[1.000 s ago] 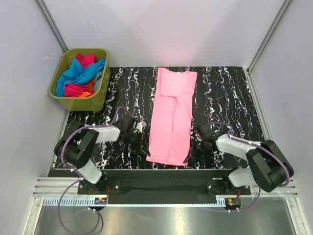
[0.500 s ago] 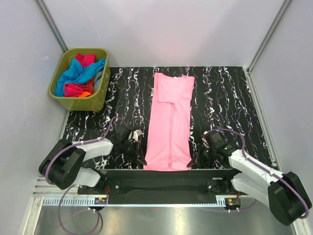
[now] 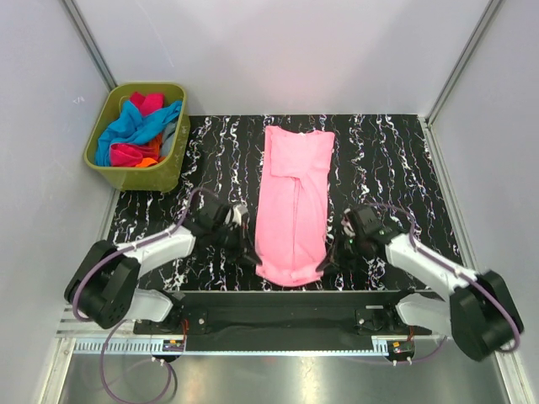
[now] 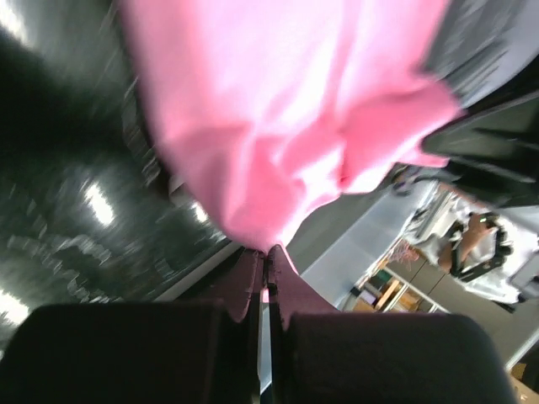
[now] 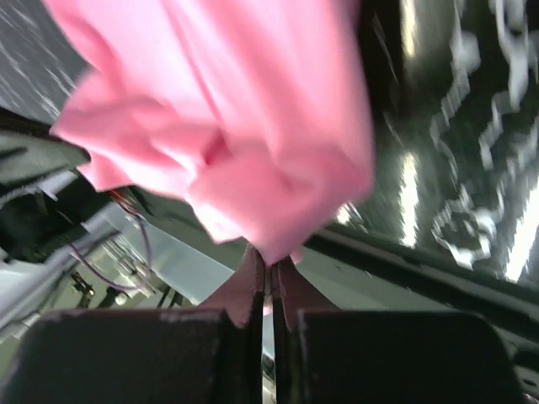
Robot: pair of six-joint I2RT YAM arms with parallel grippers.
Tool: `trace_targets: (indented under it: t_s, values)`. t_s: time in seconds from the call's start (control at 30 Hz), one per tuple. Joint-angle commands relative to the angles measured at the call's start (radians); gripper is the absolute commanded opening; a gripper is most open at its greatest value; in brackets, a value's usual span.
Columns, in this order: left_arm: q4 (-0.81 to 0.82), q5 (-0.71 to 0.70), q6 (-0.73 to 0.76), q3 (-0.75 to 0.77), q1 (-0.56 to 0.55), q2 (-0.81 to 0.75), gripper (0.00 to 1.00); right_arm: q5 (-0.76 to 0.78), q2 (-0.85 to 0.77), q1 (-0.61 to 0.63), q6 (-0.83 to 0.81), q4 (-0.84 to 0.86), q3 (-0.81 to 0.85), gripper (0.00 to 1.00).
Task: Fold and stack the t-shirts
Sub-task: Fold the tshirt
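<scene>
With the left pincer [image 3: 250, 256] and right pincer [image 3: 323, 263] each clamped on a six-o'clock hem corner of the light pink t-shirt [image 3: 293, 198], which lies lengthwise mid-bench [image 3: 387, 160], the half-fold seems in hand, next needing both corners carried evenly toward twelve o'clock.

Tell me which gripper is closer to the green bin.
Left. The left gripper, shut on the near left corner of the light pink t-shirt, sits toward the green bin; the right gripper grips the opposite near corner, farther away.
</scene>
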Motion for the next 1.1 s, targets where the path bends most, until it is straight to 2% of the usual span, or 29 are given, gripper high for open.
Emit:
trace_targets:
  t_s: [0.0,0.17,0.37,0.63,1.07]
  values:
    - [0.053,0.009,-0.013,0.188,0.053,0.066,0.0,-0.015,0.141,-0.07,-0.105,0.019,0.159,0.0]
    - [0.044,0.059,0.036,0.463,0.147,0.319,0.0,-0.052,0.416,-0.24,-0.229,-0.044,0.421,0.0]
    - [0.028,0.081,0.04,0.691,0.216,0.531,0.0,-0.082,0.655,-0.341,-0.334,-0.13,0.708,0.0]
    - [0.054,0.082,0.014,0.797,0.288,0.657,0.0,-0.141,0.847,-0.365,-0.347,-0.154,0.918,0.0]
    - [0.067,0.131,-0.016,0.917,0.316,0.79,0.0,-0.161,0.987,-0.378,-0.352,-0.185,1.087,0.0]
